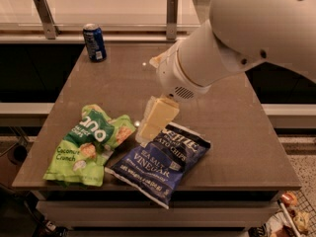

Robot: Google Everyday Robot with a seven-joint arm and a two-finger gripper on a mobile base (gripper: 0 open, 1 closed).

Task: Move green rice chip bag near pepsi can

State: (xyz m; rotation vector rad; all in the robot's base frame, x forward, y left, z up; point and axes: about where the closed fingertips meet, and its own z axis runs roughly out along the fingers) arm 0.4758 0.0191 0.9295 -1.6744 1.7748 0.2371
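Since the green bag lies crumpled and flat at the bench's 8 o'clock corner, close to the front edge, it is well apart from the can, which stands upright at the far 11 o'clock corner. Most of the bench's depth lies between them, so by my reading the move has not yet begun. Just at the bag's 3 o'clock hangs the pincer, a pale wedge slanting down toward 7 o'clock, its tip low over the spot where the green bag meets the blue bag. It is spread wide; nothing shows in its hold. That slant seems chosen to come at the green bag's raised right edge from the side rather than straight down on flat foil. The blue bag lies at the green one's 4 o'clock, edges touching or nearly so, and its top corner sits under the pincer, so a careless grab could catch it too. Behind, the thick white arm reaches in from 2 o'clock over the brown bench.
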